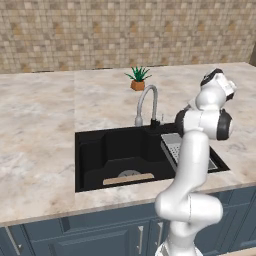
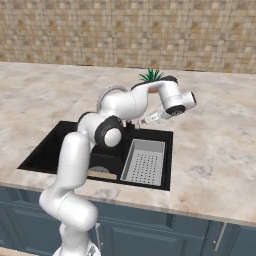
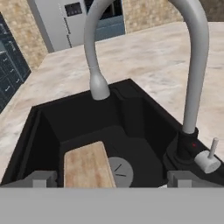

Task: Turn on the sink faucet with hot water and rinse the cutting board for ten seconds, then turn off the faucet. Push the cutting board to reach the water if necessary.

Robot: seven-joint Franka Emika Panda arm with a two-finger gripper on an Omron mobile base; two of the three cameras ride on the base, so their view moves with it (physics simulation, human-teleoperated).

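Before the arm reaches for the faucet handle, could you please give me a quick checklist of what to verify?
1. Gripper open: ok.
2. Nothing held between the fingers: ok.
3. Handle of the sink faucet in sight, unobstructed: ok.
4. Water running: not ok, no stream at the spout.
5. Cutting board in the sink: ok, lying on the bottom.
6. Board under the spout: not ok; it may need a push.

I can read no text, label, brand or number anywhere, the dark display panel on the grey appliance (image 3: 73,8) behind the counter too blurred for me to make out, the sink faucet (image 3: 191,78) unmarked but for a small red mark by its handle
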